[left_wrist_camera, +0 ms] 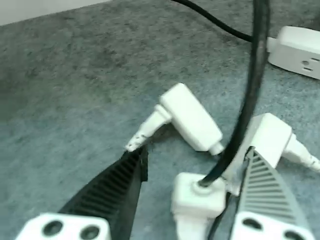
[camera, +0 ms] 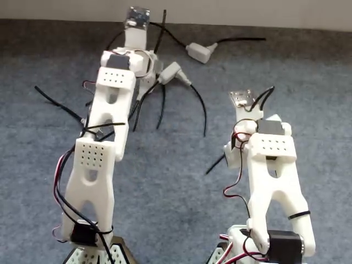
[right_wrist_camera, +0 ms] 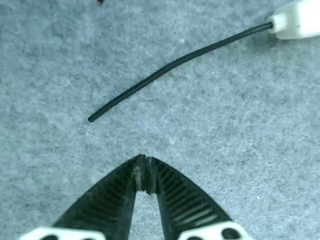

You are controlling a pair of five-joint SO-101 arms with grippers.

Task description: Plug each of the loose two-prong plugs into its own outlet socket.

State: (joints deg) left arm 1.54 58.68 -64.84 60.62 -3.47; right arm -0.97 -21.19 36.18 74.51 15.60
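Two white arms stand over a grey carpeted surface (camera: 165,181). In the high view, the left arm stretches toward 11 o'clock and the right arm stands at 4 o'clock.

The left gripper (left_wrist_camera: 196,155) is spread wide, one black finger (left_wrist_camera: 117,187) and one pale finger (left_wrist_camera: 265,192). A white plug (left_wrist_camera: 196,200) sits between them, unclamped, with a black cable (left_wrist_camera: 250,100) rising from its top. Whether the pale finger touches it cannot be told. Just beyond the fingertips lie two more white plug bodies (left_wrist_camera: 192,117), side by side.

An outlet socket (camera: 198,52) rests farther off, well apart from the gripper. In the high view it sits near 12 o'clock, at about 2 o'clock of a corded plug (camera: 170,71) beside the left arm.

The right gripper (right_wrist_camera: 145,175) is pressed together on nothing, above bare carpet at 4 o'clock of the high view. A thin black cord (right_wrist_camera: 165,70) with a loose end lies near its tips.
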